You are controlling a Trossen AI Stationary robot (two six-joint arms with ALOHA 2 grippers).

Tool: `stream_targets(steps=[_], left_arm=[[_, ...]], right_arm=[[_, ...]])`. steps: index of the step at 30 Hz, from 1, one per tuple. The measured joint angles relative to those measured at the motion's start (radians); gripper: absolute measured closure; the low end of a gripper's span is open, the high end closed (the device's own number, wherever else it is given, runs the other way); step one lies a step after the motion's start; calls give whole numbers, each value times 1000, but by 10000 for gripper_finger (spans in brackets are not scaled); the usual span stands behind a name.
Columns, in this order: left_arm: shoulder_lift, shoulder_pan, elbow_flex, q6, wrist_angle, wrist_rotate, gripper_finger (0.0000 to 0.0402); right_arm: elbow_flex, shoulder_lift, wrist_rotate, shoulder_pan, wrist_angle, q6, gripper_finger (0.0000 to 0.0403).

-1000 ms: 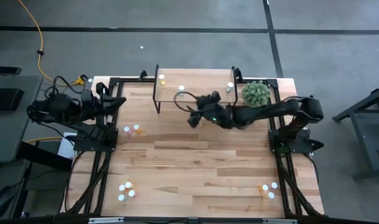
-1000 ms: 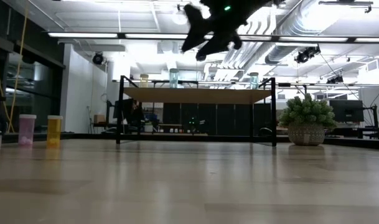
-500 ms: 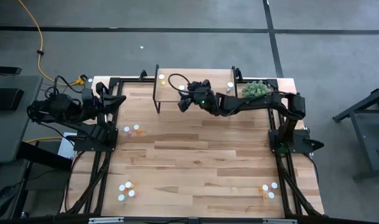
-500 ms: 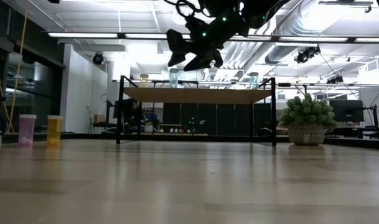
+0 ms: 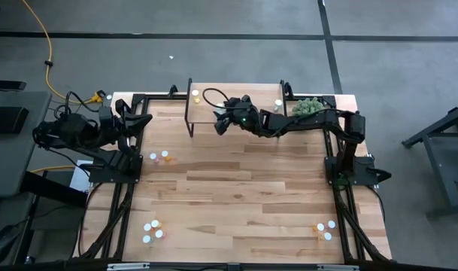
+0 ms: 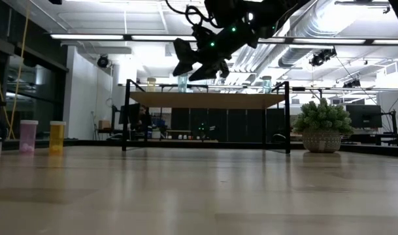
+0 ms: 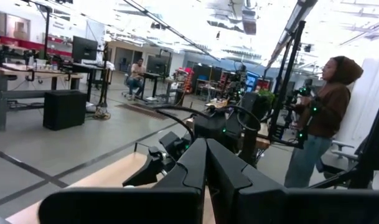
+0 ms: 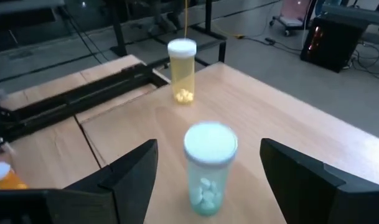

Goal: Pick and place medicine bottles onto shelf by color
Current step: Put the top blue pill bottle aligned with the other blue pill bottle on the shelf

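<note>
Right wrist view: the right gripper point(image 8: 205, 186), fingers spread wide and empty, hangs over the shelf point(image 8: 282, 118) with a teal bottle point(image 8: 208, 167) upright dead centre between them. A yellow bottle point(image 8: 182, 71) stands further along the shelf top. The left gripper point(image 7: 206, 163), pinched shut, waits at the table's left edge, far from it all.

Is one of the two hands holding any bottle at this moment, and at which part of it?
Nothing is held. The right hand is open above the shelf, its fingers either side of a teal bottle without touching. The left hand is shut and empty.
</note>
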Motion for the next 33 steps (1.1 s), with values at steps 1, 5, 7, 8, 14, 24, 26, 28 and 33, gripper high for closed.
stream_targets(steps=[1, 5, 7, 8, 14, 24, 26, 28, 33], left_arm=[[0, 0, 0, 0, 0, 0, 401], [0, 0, 0, 0, 0, -10, 401], [0, 0, 0, 0, 0, -23, 401], [0, 0, 0, 0, 0, -25, 401], [0, 0, 0, 0, 0, -27, 401], [0, 0, 0, 0, -1, -47, 401], [0, 0, 0, 0, -1, -49, 401], [0, 0, 0, 0, -1, -49, 401], [0, 0, 0, 0, -1, -49, 401]], right_arm=[[0, 0, 0, -2, 9, -1, 128], [0, 0, -1, -12, 25, -2, 133], [0, 0, -9, -14, 27, -2, 144], [0, 0, -10, -15, 24, -2, 151], [0, 0, -24, -13, 22, -2, 197], [0, -1, -27, -14, 22, -2, 250], [0, -1, -27, -14, 22, -2, 262], [0, -1, -28, -14, 18, -2, 273], [0, -3, -44, -14, 5, -2, 289]])
